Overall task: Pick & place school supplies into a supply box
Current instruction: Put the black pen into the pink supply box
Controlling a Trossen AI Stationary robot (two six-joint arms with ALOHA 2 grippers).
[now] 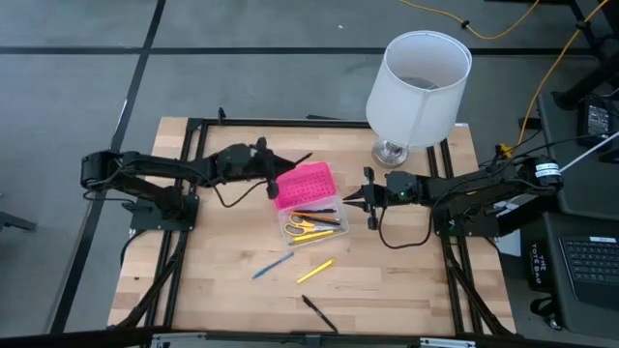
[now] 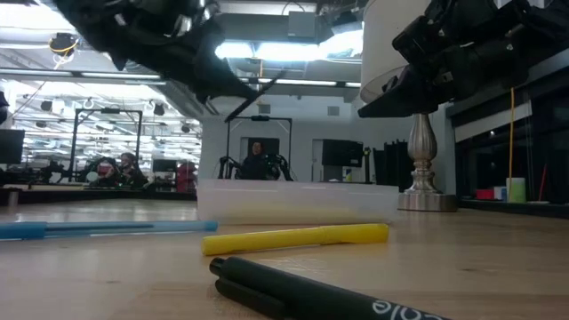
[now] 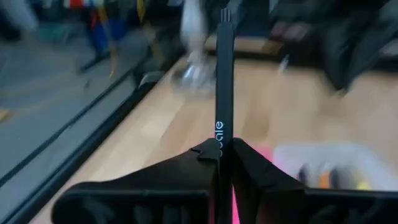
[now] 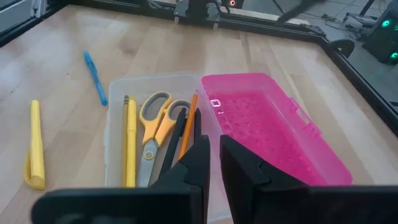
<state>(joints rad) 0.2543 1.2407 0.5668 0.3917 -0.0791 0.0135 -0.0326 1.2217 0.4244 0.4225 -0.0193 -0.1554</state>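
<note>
The supply box lies open mid-table, its pink lid point(image 1: 305, 184) flat on the far side of its clear base point(image 1: 311, 224). The base holds yellow-handled scissors point(image 4: 155, 118), a yellow pencil point(image 4: 130, 134) and orange and dark pens. My left gripper point(image 1: 276, 176) is above the lid's left edge, shut on a black pen point(image 3: 224, 81). My right gripper point(image 1: 354, 200) hovers just right of the box, slightly open and empty; its fingers point(image 4: 202, 158) point at the base. A blue pen point(image 1: 273, 266), a yellow marker point(image 1: 314, 271) and a black pen point(image 1: 319, 314) lie on the table nearer the front. My left gripper pinches the black pen between its two fingers at the barrel by the printed lettering point(image 3: 219, 138); the part behind is hidden by the fingers. The fingers come from the table's left and cross the pen at an angle. Its free end point(image 1: 308, 156) slants up, clear of the lid.
A lamp with a white shade point(image 1: 418, 82) and metal foot point(image 1: 389, 152) stands at the table's far right. Black frame bars point(image 1: 184, 242) run along the table's left and right sides. In the low view the blue pen point(image 2: 98, 228), yellow marker point(image 2: 293, 236) and black pen point(image 2: 311, 289) lie before the box.
</note>
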